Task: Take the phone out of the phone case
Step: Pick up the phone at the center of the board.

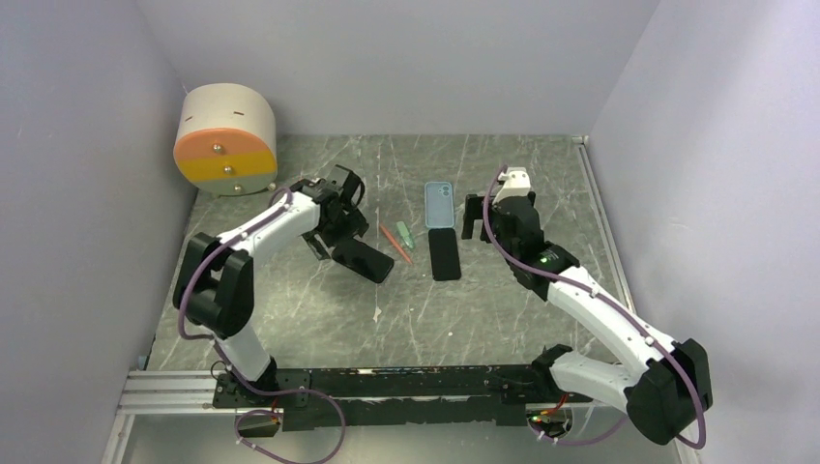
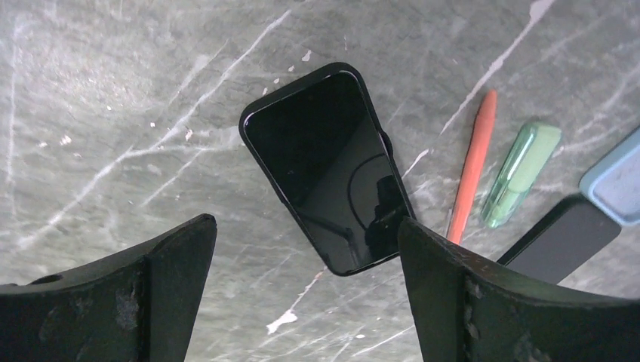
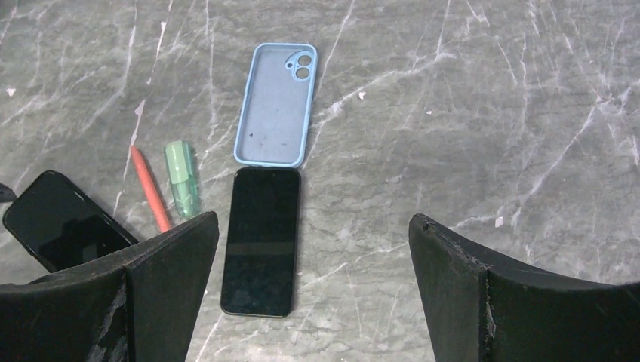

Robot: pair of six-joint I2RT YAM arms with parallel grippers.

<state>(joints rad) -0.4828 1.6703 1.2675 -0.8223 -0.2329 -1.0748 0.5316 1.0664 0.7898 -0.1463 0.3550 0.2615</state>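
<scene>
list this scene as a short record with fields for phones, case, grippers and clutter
blue case: empty, inside up, flat on the table
bare phone: screen up, end to end with the case
second phone: screen up, dark rim, below the left gripper
left gripper: open, holding nothing
right gripper: open, holding nothing
clutter: orange pen and green cap side by side between the phones

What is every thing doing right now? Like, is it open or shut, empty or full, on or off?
Blue case: empty, inside facing up.
Bare phone: no case on, lying flat, screen dark.
Black-cased phone: not taken out, screen dark.
Left claw: open, holding nothing.
Right claw: open, holding nothing.
Round box: all three drawers shut.
</scene>
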